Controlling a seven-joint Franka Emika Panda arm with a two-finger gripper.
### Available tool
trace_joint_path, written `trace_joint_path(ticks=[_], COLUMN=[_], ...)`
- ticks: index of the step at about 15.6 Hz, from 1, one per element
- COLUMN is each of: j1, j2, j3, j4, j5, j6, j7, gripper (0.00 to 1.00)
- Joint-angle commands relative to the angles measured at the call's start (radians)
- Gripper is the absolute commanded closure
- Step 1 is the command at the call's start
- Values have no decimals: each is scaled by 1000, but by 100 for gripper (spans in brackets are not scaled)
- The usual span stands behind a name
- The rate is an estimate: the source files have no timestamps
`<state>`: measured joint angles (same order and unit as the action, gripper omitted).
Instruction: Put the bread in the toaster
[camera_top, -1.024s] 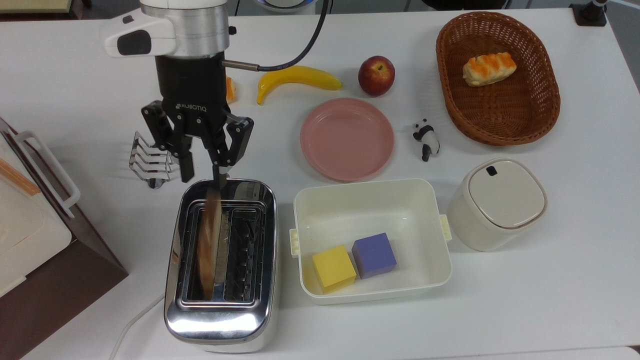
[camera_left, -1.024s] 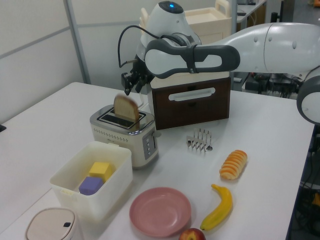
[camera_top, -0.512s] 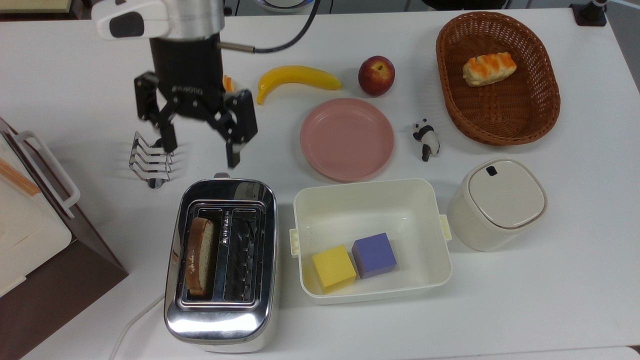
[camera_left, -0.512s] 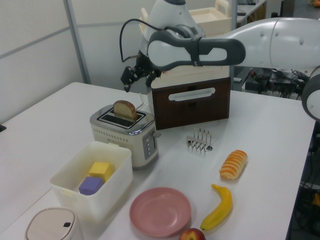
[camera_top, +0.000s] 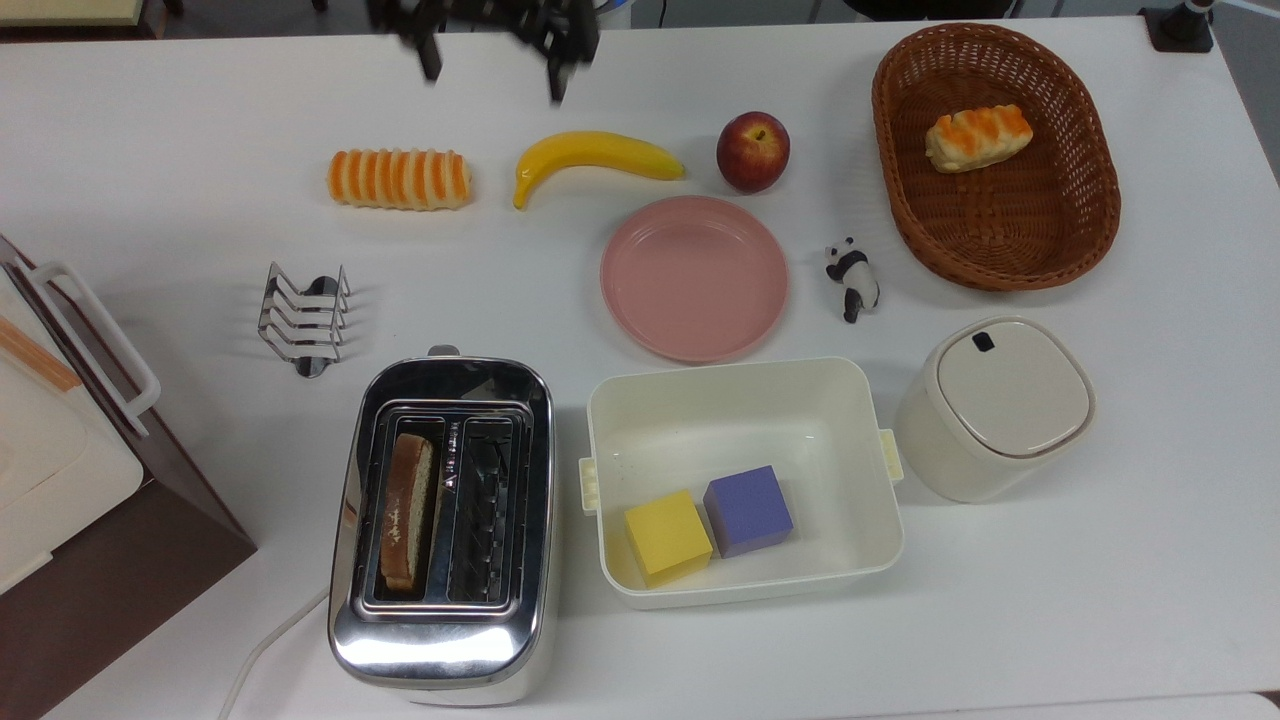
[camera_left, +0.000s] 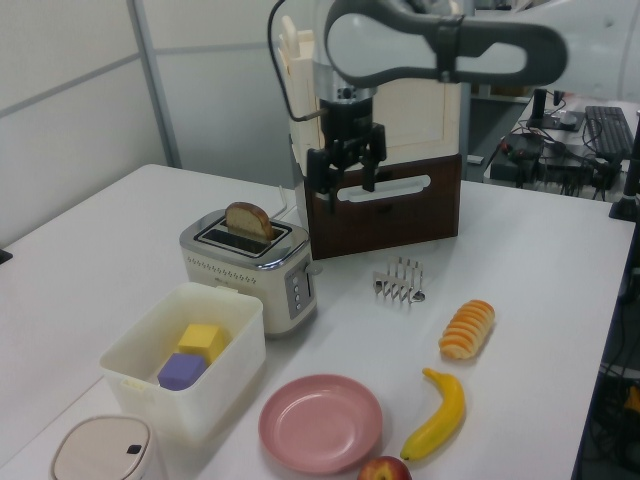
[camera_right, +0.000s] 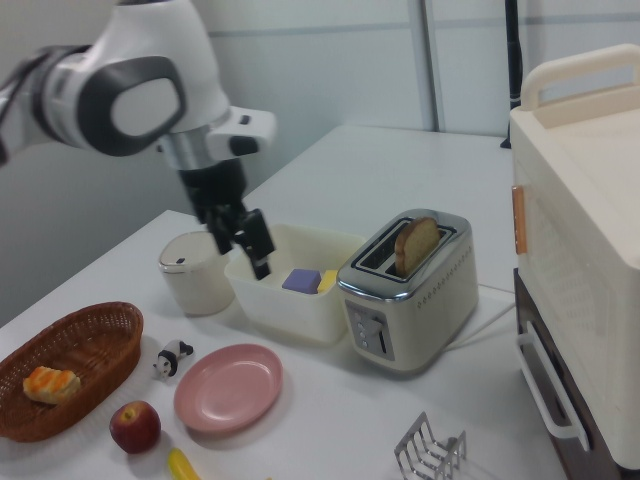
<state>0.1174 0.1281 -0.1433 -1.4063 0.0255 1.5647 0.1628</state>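
- On the white worktop (camera_top: 150, 180), a ribbed orange-and-cream roll (camera_top: 399, 179), a banana (camera_top: 596, 156) and a red apple (camera_top: 752, 151) in a row.
- Below these in the top view, an empty pink plate (camera_top: 694, 277), with a panda figurine (camera_top: 851, 278) beside it.
- In a brown wicker basket (camera_top: 1085, 215), a small orange-striped bun (camera_top: 977, 137).
- Inside a cream tub (camera_top: 740, 400), a yellow cube (camera_top: 667, 537) touching a purple cube (camera_top: 748, 510).
- Near the tub, a lidded cream bin (camera_top: 994, 406).
- Toward the top view's left, a wire toast rack (camera_top: 303, 319).

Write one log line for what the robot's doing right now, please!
bread: sitting in toaster, slot on the top view's left | claw: open, empty, raised above the table, apart from toaster | other slot: empty
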Motion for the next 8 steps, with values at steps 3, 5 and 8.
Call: trace_joint_path(ticks=[3, 5, 8], j1=[35, 31, 25], j2=[-168, -163, -165], j3=[-1, -1, -2], j4=[-227, -227, -223], j5=[-19, -19, -19], j6=[-3, 0, -2], j7=[-74, -91, -91], gripper=[0, 0, 0])
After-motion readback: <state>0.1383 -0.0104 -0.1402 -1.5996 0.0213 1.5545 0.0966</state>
